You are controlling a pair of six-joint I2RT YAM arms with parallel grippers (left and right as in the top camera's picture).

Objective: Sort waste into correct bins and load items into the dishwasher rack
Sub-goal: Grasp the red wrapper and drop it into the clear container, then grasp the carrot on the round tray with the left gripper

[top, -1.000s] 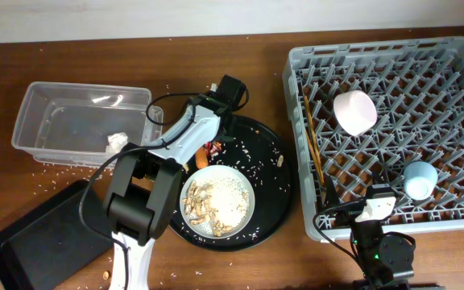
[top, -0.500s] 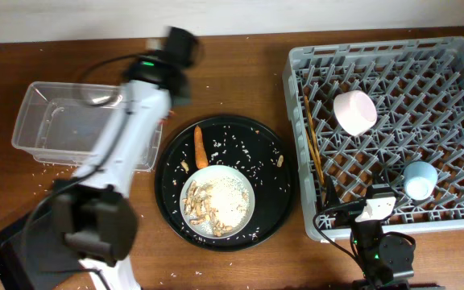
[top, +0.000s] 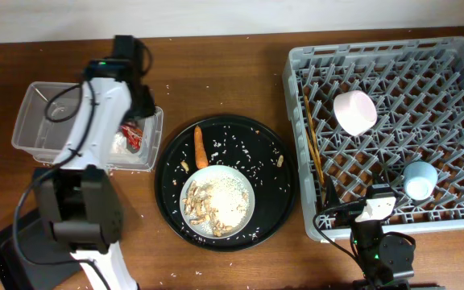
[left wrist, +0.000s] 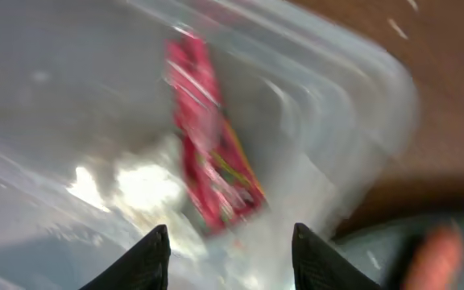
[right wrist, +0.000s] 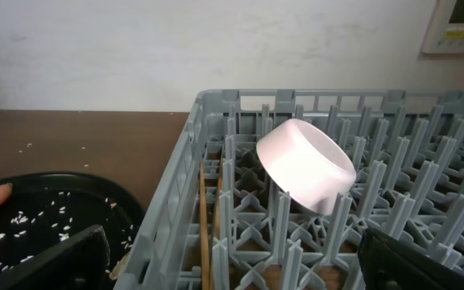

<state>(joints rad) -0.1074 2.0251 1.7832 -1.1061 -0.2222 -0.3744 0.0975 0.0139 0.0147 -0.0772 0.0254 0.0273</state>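
Left gripper: fingers part open, nothing between them, poised over the right end of the clear plastic tub. The wrist view is blurred. Directly beyond the fingertips the crumpled red-and-white wrapper lies inside the tub, free of both fingers, against the right-hand wall. A pale lump sits just beside it on the tub floor; what it is cannot be told. The tub stands on the brown worktop, with loose rice grains scattered along its near edge. To its right is the large round black tray, carrying the orange carrot piece, strewn grains, and the round pale plate. The plate holds the rice with peanut-like scraps. The flat black tray lies at the near left corner, partly hidden by the left arm's base. Right gripper: fingers released and well apart, holding nothing, low at the near edge of the grey dishwasher rack. In the rack, the white bowl rests tilted on the pegs toward the far left. The wooden chopsticks lie along the left side channel. The small light-blue cup sits mouth down near the right-hand side, well apart from the bowl.
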